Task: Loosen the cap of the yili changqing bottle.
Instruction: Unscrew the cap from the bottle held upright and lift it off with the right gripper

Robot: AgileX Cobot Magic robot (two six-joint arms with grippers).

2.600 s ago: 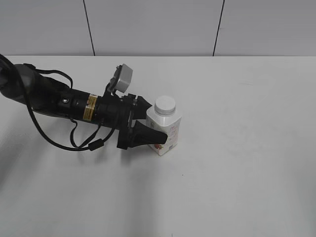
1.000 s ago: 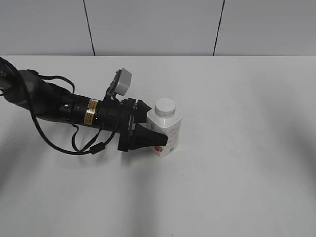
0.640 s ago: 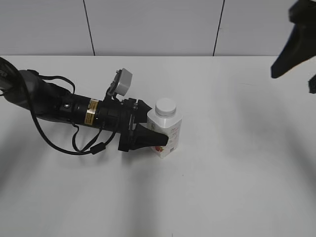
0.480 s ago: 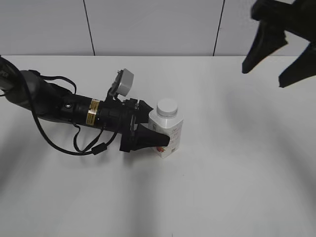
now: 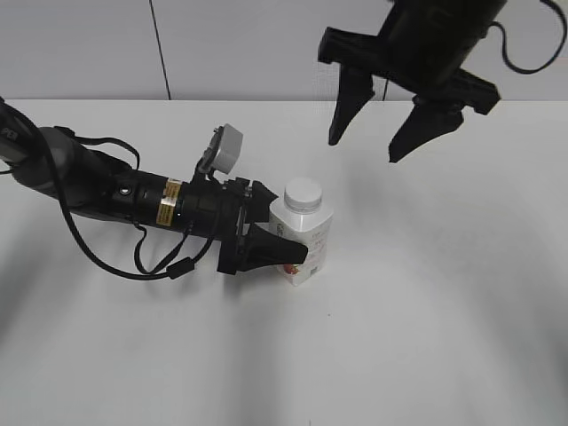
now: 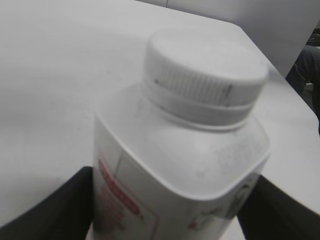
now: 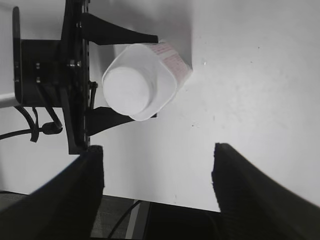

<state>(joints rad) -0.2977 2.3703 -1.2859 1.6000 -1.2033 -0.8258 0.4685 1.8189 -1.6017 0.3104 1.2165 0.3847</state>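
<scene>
Low on the white worktop (image 5: 426,337), the jaws of the left gripper (image 5: 286,232) are clamped on the body of the yili changqing bottle (image 5: 306,244), one black finger pressed to each side of the label, as the left wrist view confirms with dark pads seen at both lower corners. The bottle is held upright near the middle of the worktop, its pink-red label facing the exterior camera. The cap (image 5: 303,194) is seated on the neck, white and ribbed round its edge, with nothing touching it.

Above and to the right, the right gripper (image 5: 380,135) is seen in the air with its jaws spread wide and empty, pointed downward. It is not yet over the cap: in the right wrist view the cap lies up and to the left of the gap between the two dark fingers.

The step in hand is judged to be the approach for the twist, the bracing grip being already in place. The next move would call for the right gripper to be centred over the cap, lowered until its fingers flank the ribbed rim, closed, then turned while the bottle is kept fixed.
</scene>
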